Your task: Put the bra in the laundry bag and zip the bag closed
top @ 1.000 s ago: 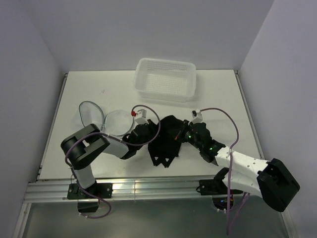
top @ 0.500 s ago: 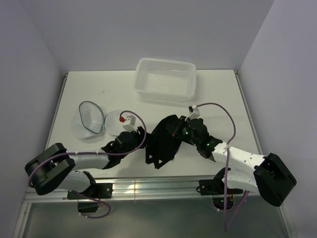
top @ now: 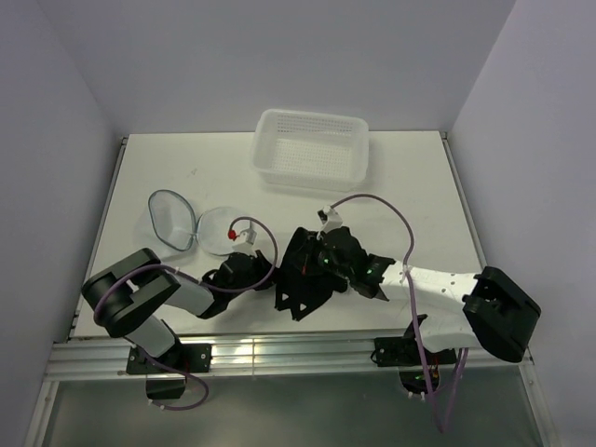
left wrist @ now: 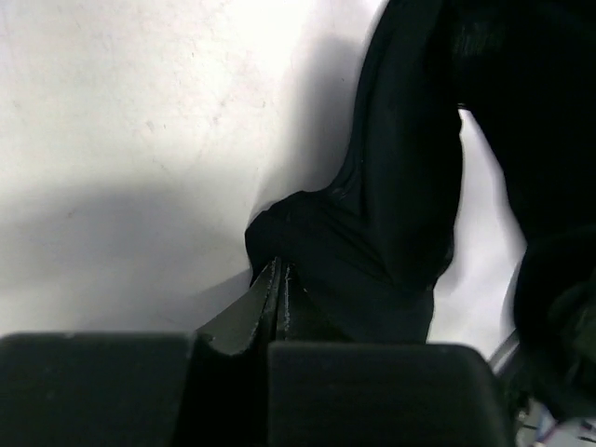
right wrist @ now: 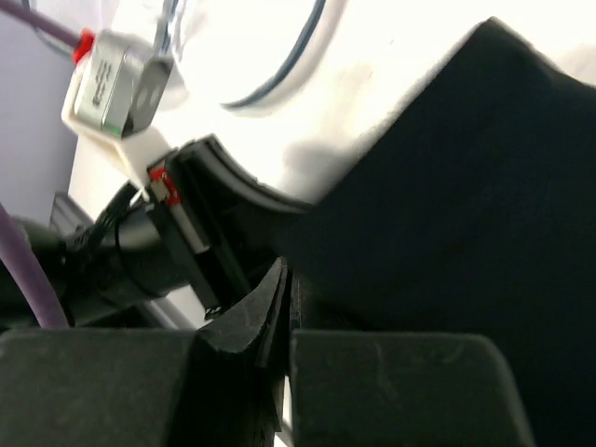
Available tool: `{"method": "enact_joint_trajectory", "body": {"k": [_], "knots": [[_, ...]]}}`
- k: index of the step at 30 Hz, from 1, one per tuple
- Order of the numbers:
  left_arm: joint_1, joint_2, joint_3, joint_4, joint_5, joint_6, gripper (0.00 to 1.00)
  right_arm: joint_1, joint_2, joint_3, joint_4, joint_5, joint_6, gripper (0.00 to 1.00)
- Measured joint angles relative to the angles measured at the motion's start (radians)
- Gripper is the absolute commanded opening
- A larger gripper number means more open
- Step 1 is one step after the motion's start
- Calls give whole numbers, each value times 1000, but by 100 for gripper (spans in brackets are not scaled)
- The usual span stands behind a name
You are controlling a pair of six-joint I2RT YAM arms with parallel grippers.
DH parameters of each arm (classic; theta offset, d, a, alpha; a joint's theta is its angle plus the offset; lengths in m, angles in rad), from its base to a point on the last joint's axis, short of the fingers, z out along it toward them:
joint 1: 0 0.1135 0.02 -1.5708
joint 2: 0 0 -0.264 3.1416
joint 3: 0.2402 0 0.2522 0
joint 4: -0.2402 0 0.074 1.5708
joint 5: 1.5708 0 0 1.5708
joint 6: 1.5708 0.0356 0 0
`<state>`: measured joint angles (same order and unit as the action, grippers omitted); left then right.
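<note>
On white table (top: 419,186), pale walls (top: 279,56) around, left end effector (left wrist: 279,270) and right end effector (right wrist: 282,279) both clamping bra (top: 300,279)

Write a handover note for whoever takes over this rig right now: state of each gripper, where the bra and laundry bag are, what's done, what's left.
Left gripper: shut, pinching the edge of the bra nearest the bag.
Right gripper: shut on the bra's fabric on the other side.
Laundry bag: lies open to the left of the bra, its two halves spread, nothing in it.
Done: both arms have a grip on the bra.
Left: carry the bra into the bag, fold the halves together, zip it closed.
</note>
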<state>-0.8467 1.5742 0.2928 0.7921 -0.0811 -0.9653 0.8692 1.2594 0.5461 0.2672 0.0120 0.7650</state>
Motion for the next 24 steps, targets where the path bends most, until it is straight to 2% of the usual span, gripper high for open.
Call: {"method": "enact_joint_trajectory", "body": {"k": [7,10,11,13,14,17,24], "knots": [[-10,11,-37,72,3,-47,2,68,20,-10,3,2,43,0],[-11,-4,-47,71,-1,-51,5,73,80,-10,15,-17,54,17],[-11,-10,-51,69,-3,-52,13,73,105,-10,13,-26,58,34],[-11,-26,-59,65,-6,-55,28,73,134,-10,-2,-39,62,55],[-11,-35,-63,62,-10,-58,32,73,135,-10,-11,-43,60,66],[-12,-74,-72,39,-24,-66,45,73,108,-10,-42,-56,42,81],[-12,-243,-74,-94,-82,-41,66,56,-121,-14,-130,-81,-22,85]]}}
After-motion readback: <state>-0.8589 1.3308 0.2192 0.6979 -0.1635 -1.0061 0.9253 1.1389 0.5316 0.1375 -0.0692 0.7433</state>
